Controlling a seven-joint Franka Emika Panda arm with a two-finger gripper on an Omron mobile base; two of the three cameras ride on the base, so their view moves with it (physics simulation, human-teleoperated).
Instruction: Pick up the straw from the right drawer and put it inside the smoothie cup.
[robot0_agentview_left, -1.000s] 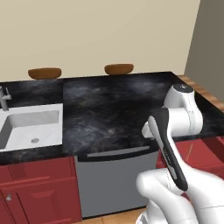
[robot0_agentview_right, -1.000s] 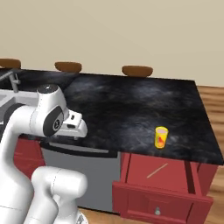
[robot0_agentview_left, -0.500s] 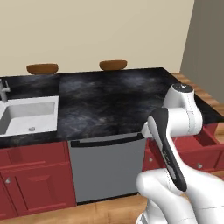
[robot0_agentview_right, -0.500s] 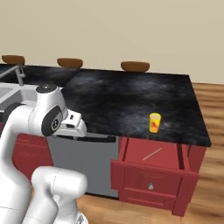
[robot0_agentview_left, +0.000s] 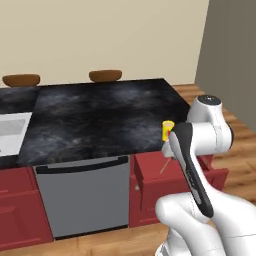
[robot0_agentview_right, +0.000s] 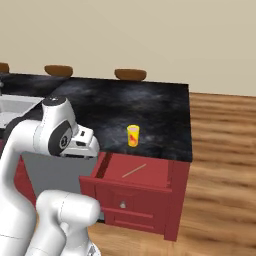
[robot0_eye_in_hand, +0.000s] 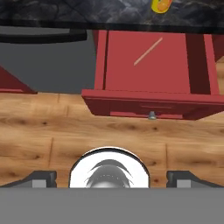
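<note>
One straw (robot0_eye_in_hand: 148, 51) beyond open gripper (robot0_eye_in_hand: 111, 178)

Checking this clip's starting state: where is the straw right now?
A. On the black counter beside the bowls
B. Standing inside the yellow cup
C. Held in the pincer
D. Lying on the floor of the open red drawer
D: the straw lies flat at a slant on the bottom of the pulled-out red drawer, while the yellow cup stands on the counter above it.

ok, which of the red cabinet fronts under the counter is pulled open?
The right drawer, right of the grey dishwasher, below the smoothie cup. It stands out with the straw inside; the others sit flush.
</note>
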